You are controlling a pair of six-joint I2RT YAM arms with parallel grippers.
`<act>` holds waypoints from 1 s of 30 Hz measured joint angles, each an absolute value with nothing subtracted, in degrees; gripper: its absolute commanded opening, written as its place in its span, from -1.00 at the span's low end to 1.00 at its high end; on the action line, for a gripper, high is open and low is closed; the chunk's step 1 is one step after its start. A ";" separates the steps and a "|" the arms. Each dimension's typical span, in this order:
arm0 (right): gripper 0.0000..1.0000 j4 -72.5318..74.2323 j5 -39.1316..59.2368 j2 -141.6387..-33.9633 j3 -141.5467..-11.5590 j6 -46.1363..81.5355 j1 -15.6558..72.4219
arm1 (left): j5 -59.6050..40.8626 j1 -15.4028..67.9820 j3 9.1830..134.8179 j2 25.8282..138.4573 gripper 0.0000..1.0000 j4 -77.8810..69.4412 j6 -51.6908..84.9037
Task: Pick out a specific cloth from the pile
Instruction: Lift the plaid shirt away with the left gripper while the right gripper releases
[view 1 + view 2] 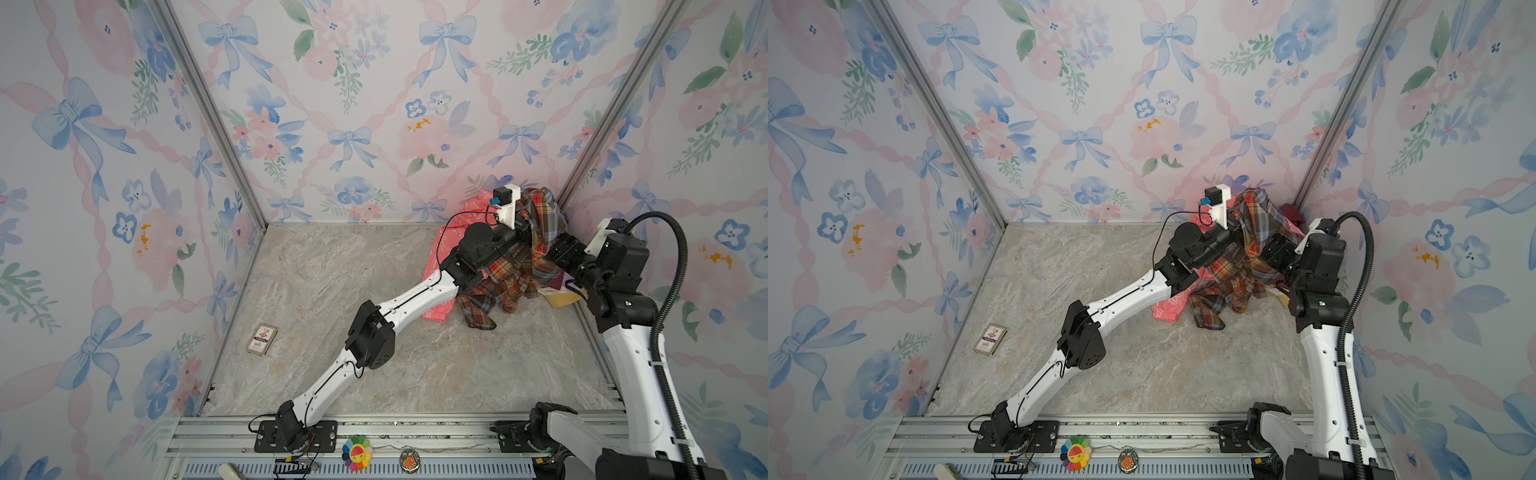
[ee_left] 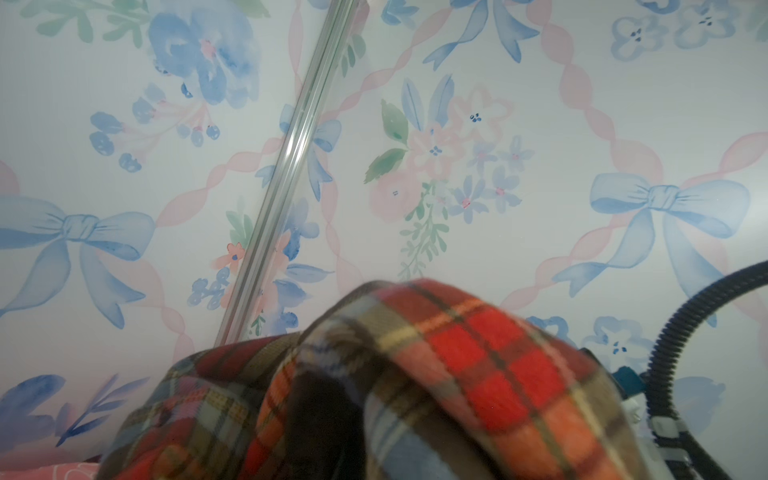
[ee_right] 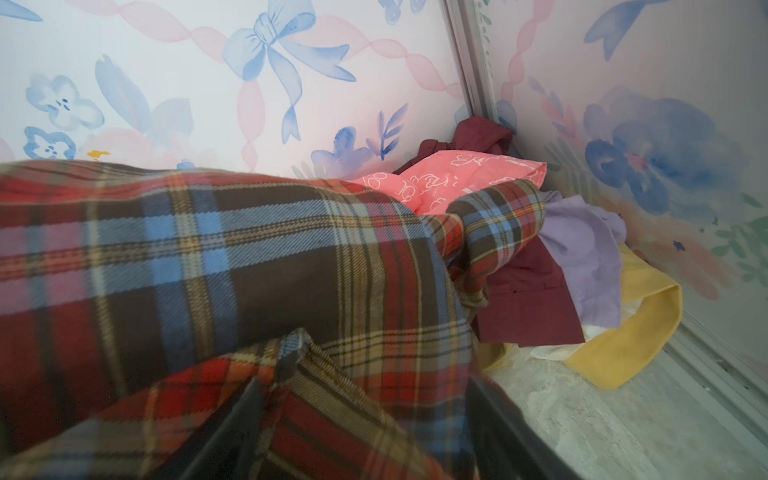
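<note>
Plaid cloth [image 1: 536, 253] lifted, not yet clear of the pile [image 3: 536, 291].
The cloth is held up in a peak by the clenched left claw [image 1: 524, 226], its lower folds trailing on the worktop [image 1: 332, 291] against the corner pile. The right claw [image 3: 365, 428] is seen released, with fabric hanging just in front of it. Carrying clear remains.

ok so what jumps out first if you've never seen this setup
The plaid cloth, in orange, brown and blue checks, hangs lifted in the far right corner, held by the left arm's gripper, with the right arm's open gripper beside it. Under and behind it lies the pile: coral-pink, maroon, lilac and yellow pieces. A small card box lies alone by the left wall.
</note>
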State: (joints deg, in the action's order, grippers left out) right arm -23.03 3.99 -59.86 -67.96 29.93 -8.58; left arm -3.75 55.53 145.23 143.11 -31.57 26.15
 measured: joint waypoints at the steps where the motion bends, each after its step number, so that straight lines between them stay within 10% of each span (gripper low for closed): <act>1: 0.65 -22.41 4.01 -59.88 -67.70 29.67 -8.58 | -3.99 55.53 145.23 142.30 -1.00 -31.57 25.82; 30: 0.75 -16.56 0.64 -57.78 -58.78 21.37 3.86 | -3.55 43.51 144.86 114.45 -1.00 -12.45 13.61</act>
State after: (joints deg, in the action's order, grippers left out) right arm -16.56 0.64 -57.78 -58.78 21.37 3.86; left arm -3.55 43.51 144.86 114.45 -12.45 13.61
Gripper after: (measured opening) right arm 0.876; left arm 0.049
